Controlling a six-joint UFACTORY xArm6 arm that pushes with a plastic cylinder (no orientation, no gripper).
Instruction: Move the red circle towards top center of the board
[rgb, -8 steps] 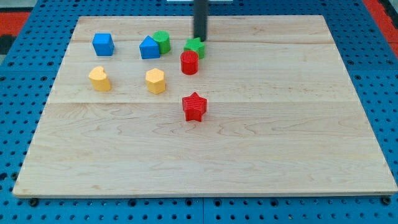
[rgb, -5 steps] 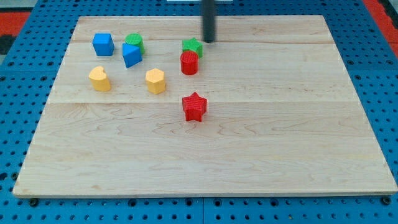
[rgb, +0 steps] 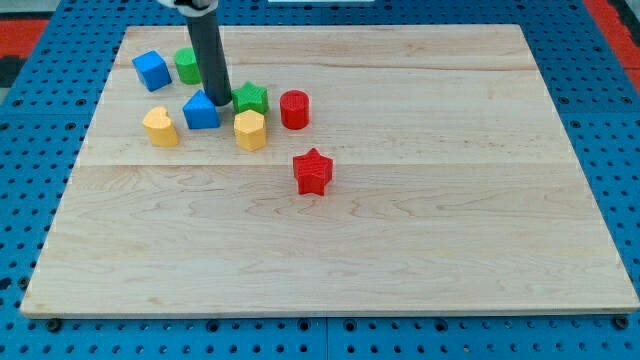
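Claw: cannot tell; my tip (rgb: 220, 103) sits between blue block (rgb: 201, 112) and green star (rgb: 251, 98), near red circle (rgb: 294, 109).

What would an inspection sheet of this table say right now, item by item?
Surface: wooden board, flat, on a blue pegboard.
Job's things: red circle, upper middle, shifted a little left and toward the front.
Clutter: red star; green star; yellow hexagon; yellow heart; blue pentagon-like block; blue cube; green block.
Grippers: none; my tip sits between blue pentagon-like block and green star.
Cables: nothing seen.
Surroundings: red edges at the corners.
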